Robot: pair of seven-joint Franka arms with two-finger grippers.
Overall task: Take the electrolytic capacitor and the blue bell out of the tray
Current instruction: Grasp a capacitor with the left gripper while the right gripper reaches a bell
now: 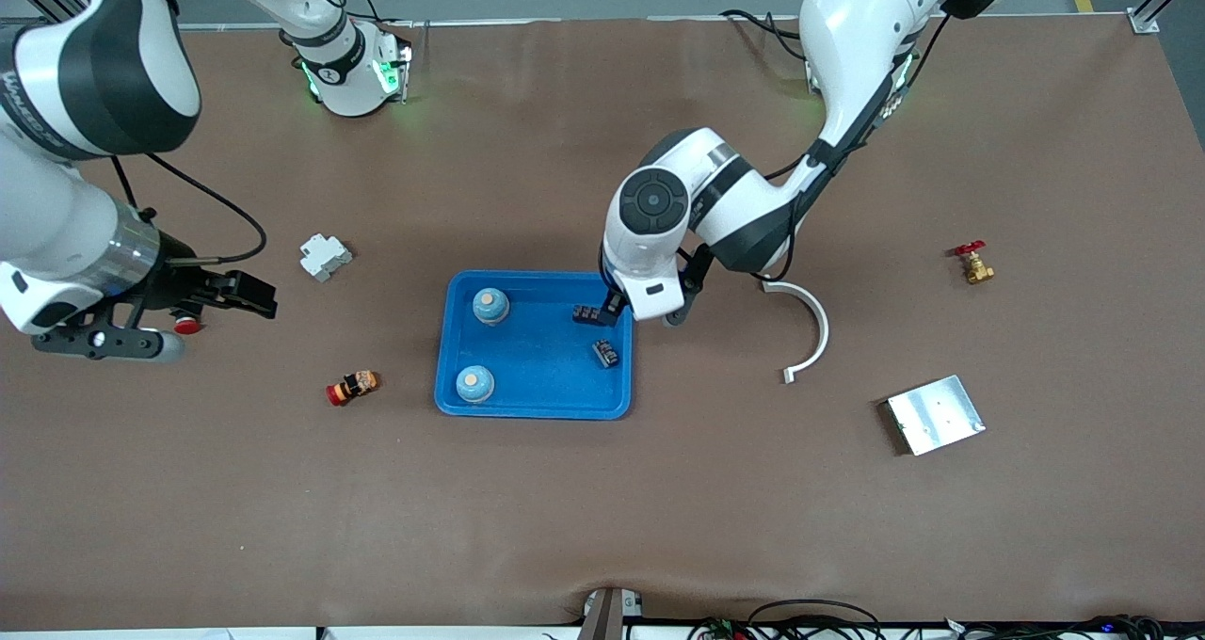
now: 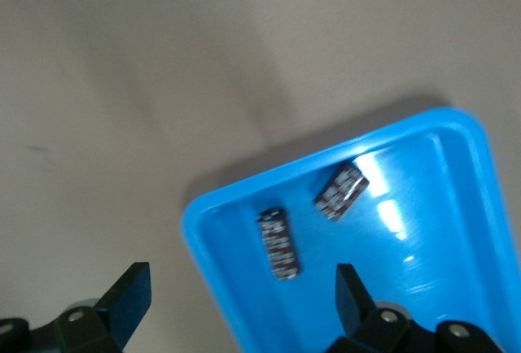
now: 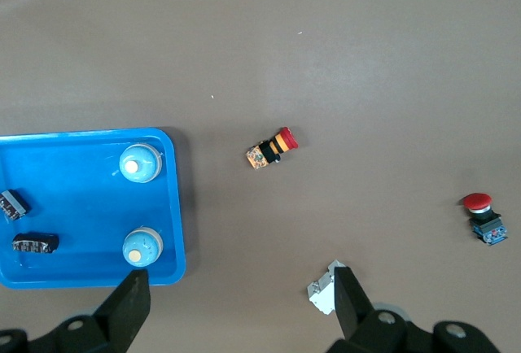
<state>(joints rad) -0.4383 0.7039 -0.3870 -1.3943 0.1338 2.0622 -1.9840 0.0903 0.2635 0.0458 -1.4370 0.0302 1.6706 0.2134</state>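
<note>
The main risk was that the left gripper [image 1: 612, 312], still well above the corner of the blue tray [image 1: 537, 405] toward the left arm's end, might clip the raised rim or nudge one capacitor [image 2: 278, 241] into its neighbour [image 2: 342, 191] (both lay loose and close together). Its jaws stood wide open, holding nothing. The right gripper [image 1: 247, 292] was moving high over the table, jaws likewise spread and empty, while two blue bells [image 1: 490, 306] sat in the tray.
</note>
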